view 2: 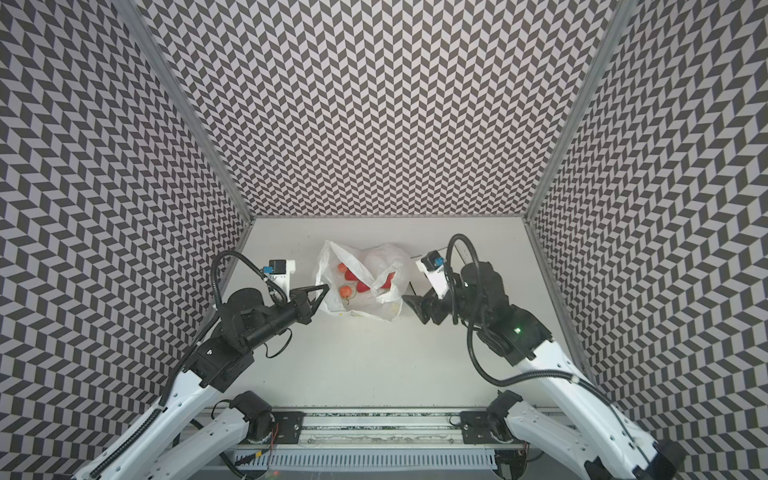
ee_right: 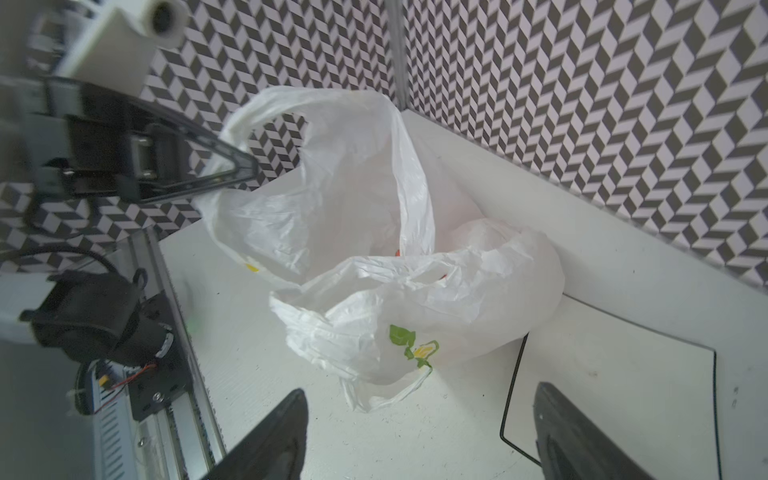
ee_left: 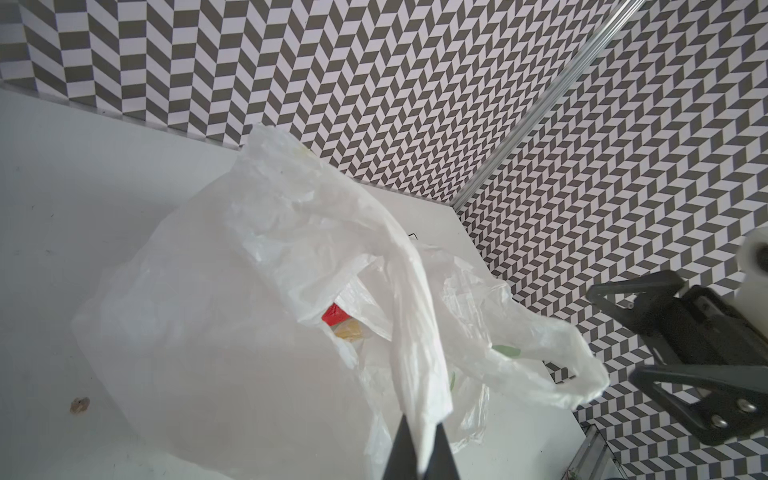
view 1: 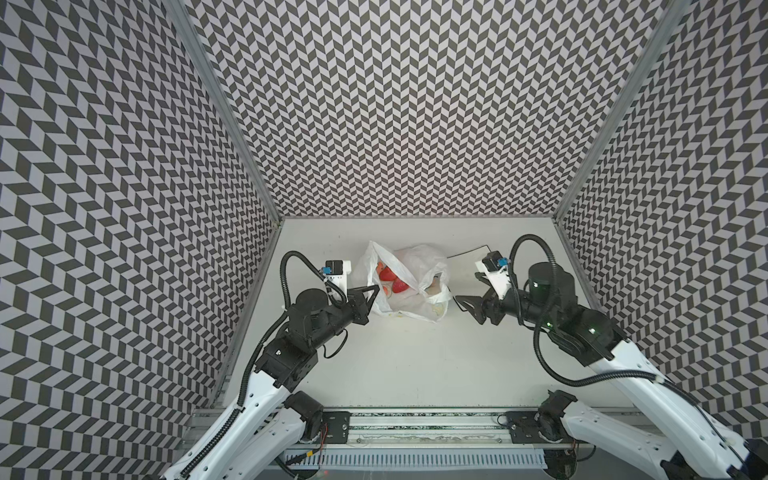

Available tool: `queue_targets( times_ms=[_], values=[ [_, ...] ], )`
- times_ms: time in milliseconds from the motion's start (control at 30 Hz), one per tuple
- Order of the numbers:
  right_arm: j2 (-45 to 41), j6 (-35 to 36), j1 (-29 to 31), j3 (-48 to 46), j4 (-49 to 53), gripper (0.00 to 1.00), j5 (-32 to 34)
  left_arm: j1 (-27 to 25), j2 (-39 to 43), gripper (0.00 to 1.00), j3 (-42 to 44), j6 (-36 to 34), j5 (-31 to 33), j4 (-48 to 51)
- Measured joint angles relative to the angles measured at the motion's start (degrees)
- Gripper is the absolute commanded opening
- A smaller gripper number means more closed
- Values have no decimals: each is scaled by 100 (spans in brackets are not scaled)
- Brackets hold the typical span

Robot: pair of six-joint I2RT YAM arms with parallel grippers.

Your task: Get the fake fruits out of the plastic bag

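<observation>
Bright even light w/ fisheye edges

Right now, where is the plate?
In a top view, the plate lies flat just right of the plastic bag, beyond the right pincer.

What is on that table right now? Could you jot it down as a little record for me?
Plastic bag: crumpled on the white table, mouth open
Fake fruits: the visible ones are inside the bag, none out yet
Left claw: shut on the bag, holding one side up
Right claw: open, holding nothing, just short of the bag
Plate: square, black-rimmed, beside the bag
</observation>
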State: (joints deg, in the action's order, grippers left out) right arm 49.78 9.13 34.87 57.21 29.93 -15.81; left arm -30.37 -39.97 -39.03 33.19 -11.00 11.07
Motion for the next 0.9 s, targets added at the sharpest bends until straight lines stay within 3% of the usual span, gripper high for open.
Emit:
queue_targets(
  times_ms=[200, 300, 567, 767, 900],
  values=[
    [269, 907, 85, 837, 393, 81, -664, 0, -131, 0, 0, -74, -111, -195],
    [820, 1366, 535, 1298, 417, 81, -634, 0, -140, 0, 0, -79, -144, -225],
    [1871, 2625, 1989, 1294, 756, 76, 1008, 0, -138, 0, 0, -125, -157, -229],
    [2221, 2968, 2234, 1294, 761, 68, 1875, 0, -138, 0, -11, -160, -153, -195],
    [2387, 3099, 2295, 1119, 699, 52, 2553, 0, -111, 0, -11, -164, -129, -153]
  ],
)
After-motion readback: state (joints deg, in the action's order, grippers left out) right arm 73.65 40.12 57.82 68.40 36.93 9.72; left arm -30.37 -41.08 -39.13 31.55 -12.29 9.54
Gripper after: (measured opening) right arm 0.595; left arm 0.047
